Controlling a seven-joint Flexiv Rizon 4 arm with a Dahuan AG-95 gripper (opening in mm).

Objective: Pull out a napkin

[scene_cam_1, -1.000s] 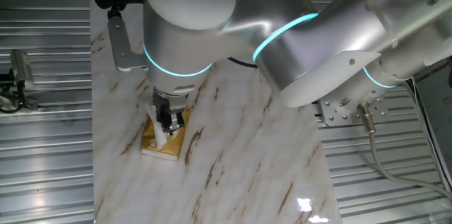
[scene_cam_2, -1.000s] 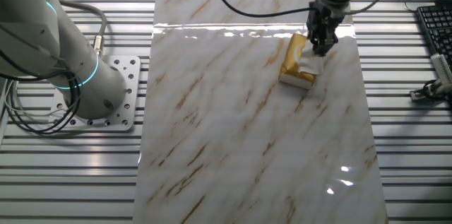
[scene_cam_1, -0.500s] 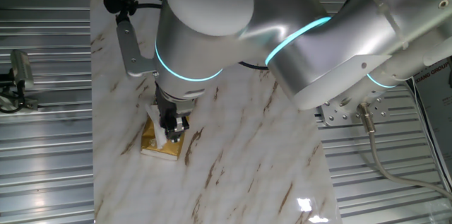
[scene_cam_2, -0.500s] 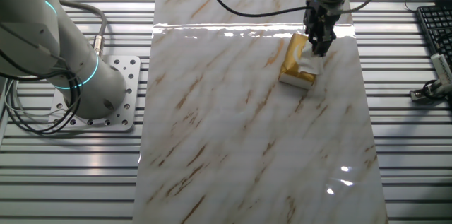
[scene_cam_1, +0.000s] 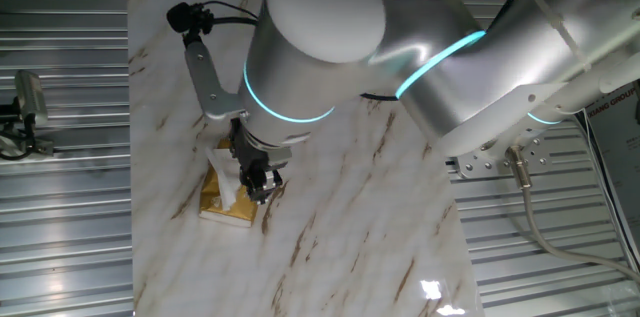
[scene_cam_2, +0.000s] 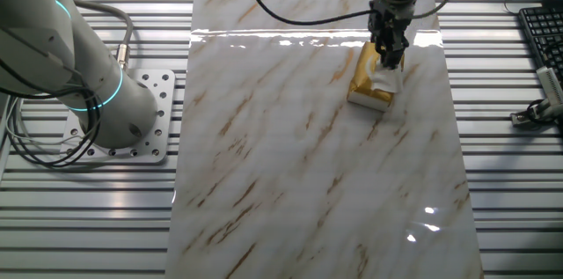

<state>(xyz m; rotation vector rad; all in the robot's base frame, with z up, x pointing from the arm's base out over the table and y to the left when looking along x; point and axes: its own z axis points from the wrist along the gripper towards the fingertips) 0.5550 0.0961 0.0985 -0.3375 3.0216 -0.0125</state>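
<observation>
— What have you got on the counter (scene_cam_2: 308,165) right now, and how many of each?

— You have one golden-yellow tissue pack (scene_cam_2: 367,79) lying flat on the marble-patterned top, close to one long edge and toward the far end as the other fixed view sees it. You have one white napkin (scene_cam_2: 384,77) sticking up out of the top of that pack, crumpled and partly drawn out, its lower part still touching the pack. Nothing else lies on the marble surface that you can make out.

— And the arm?

— One arm, with glowing cyan rings at its joints. In one fixed view its big grey body fills the upper right part of the picture and leans over the pack (scene_cam_1: 226,202). You also see one small black camera (scene_cam_1: 187,18) on a bracket beside the wrist.

— Where is the hand?

— Your hand (scene_cam_2: 388,49) hangs right above the pack, pointing down at it. In one fixed view the hand (scene_cam_1: 259,182) sits just beside the raised white napkin (scene_cam_1: 226,185), at the pack's edge nearer the middle of the counter. The fingers look drawn close together, but you cannot tell from either view whether they are pinching the napkin or merely touching it; the dark fingertips are too small to read.

— Anything off the counter?

— One keyboard (scene_cam_2: 541,37) shows at the frame's edge, on the ribbed metal surround, well apart from the pack.
</observation>
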